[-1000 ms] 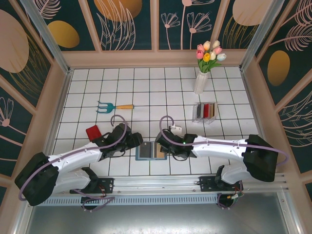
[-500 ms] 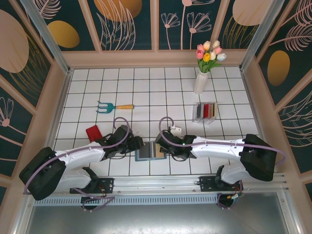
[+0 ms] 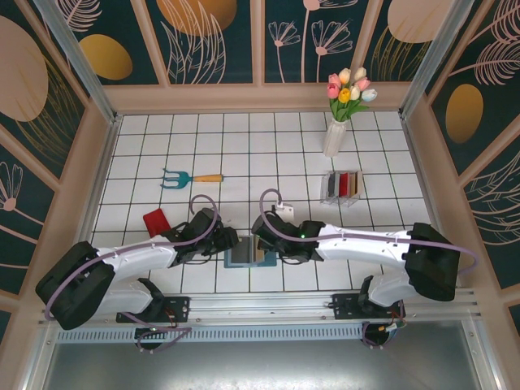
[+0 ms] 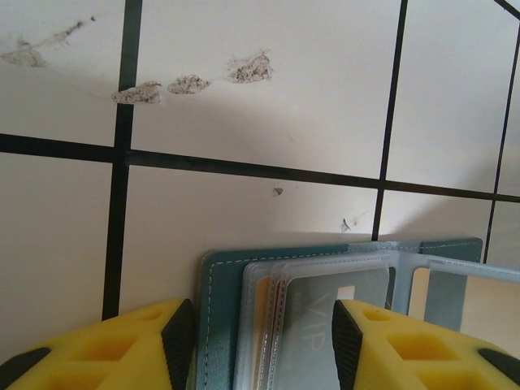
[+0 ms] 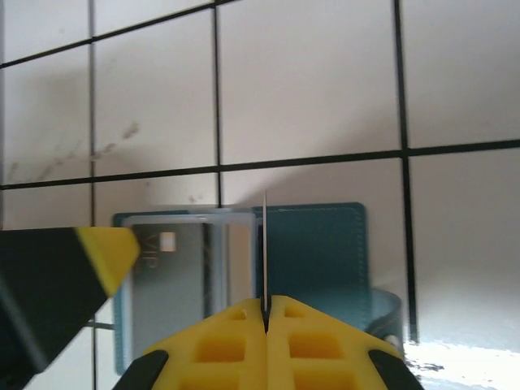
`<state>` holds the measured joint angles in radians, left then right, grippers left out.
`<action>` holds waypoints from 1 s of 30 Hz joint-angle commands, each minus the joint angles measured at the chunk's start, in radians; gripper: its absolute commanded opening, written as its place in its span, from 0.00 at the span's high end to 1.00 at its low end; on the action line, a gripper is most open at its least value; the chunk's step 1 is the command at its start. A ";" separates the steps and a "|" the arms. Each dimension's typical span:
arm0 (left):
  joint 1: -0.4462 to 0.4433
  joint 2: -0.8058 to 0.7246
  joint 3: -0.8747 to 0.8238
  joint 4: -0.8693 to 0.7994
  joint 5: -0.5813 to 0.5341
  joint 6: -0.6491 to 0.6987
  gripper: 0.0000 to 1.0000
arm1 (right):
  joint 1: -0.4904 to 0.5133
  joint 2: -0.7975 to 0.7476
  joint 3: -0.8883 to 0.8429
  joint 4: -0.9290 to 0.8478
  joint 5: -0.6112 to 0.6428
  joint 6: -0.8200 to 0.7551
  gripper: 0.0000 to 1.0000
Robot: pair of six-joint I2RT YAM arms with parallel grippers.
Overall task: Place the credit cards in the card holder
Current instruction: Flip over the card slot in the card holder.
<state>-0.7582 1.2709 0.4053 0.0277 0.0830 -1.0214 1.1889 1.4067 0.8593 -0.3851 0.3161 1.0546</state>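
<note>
1. The card holder (image 3: 246, 254) lay open and flat on the bench (image 3: 268, 154), near the front edge and between the two arms. Its long axis ran left to right across the bench. A grey card (image 4: 325, 325) already sat in the clear sleeve (image 4: 260, 280) on its left half.
2. The right end effector (image 5: 266, 302) was clenched on a card (image 5: 264, 244), pinched by its near end. The card stood on edge, side-on to the wrist camera, so it showed as a thin upright line whose colour could not be told. It pointed away from the fingers toward the card holder, in line with the join between the sleeve and the bare teal half.
3. The left end effector (image 4: 262, 345) was released, fingers apart at the holder's left end. One finger was just outside the teal edge and the other over the sleeve. Whether either pressed down could not be told.
4. The card looked light, stiff, thin and slick, best gripped on its flat faces near one short end with the leading edge left free. The holder looked soft and light and would probably slide on smooth tile, so it wanted pinning down by its outer end.
5. A red card (image 3: 154, 220) lay flat on the bench beside the left arm. More cards stood in a clear rack (image 3: 341, 187), well apart at the right rear.
</note>
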 commanded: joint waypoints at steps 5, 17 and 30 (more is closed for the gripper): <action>-0.001 0.016 -0.015 0.051 0.046 -0.003 0.57 | 0.026 0.056 0.081 -0.003 -0.001 -0.046 1.00; -0.001 -0.037 -0.036 0.016 -0.004 -0.025 0.60 | 0.025 0.021 0.089 -0.199 0.147 0.071 1.00; -0.001 -0.189 -0.085 0.027 -0.036 -0.032 0.41 | -0.013 -0.233 -0.255 0.379 -0.082 0.032 1.00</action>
<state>-0.7582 1.0904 0.3412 0.0090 0.0216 -1.0630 1.1931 1.1519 0.6701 -0.2260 0.3561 1.0985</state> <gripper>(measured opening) 0.586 0.057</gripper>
